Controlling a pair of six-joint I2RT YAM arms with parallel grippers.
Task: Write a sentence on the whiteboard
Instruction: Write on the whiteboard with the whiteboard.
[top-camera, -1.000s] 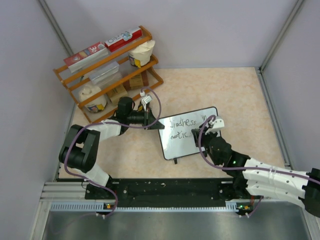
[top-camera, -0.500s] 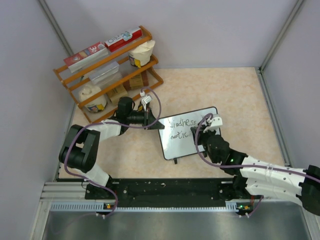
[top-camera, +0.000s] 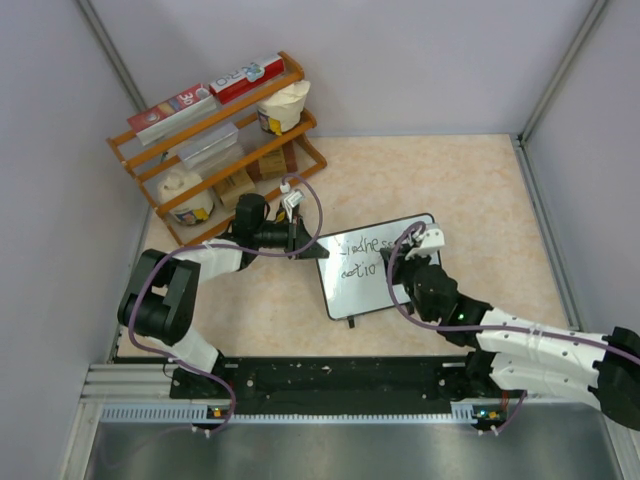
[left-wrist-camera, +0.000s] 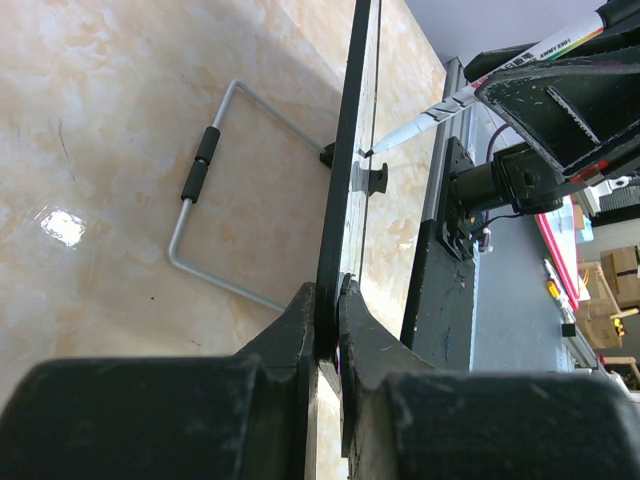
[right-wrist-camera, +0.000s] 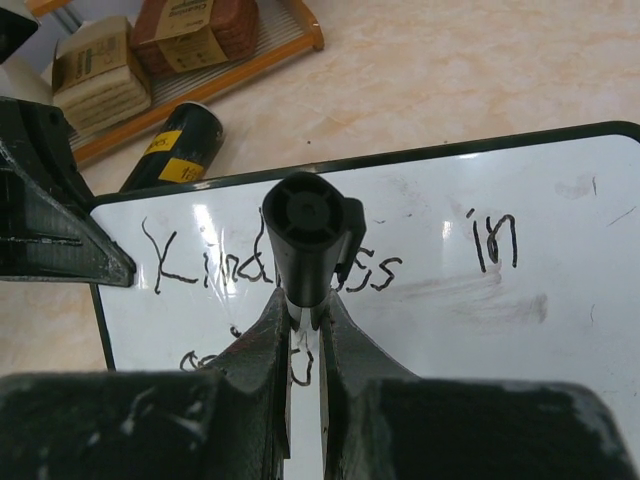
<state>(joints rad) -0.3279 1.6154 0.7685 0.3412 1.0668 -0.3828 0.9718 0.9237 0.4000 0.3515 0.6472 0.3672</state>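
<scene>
The whiteboard stands tilted on the table, black-framed. My left gripper is shut on its left edge; the left wrist view shows the board edge-on pinched between the jaws of that gripper. My right gripper is shut on a marker, whose tip touches the board face. The sentence reads "Kindness in" on the top line. A second line below it is mostly hidden behind my right fingers.
A wooden rack with boxes and containers stands at the back left. A black and yellow can lies near the board's top left corner. The board's wire stand rests on the table behind it. Cell walls enclose the table.
My right gripper has moved slightly up the board with the marker. The left gripper and the board have not moved.
</scene>
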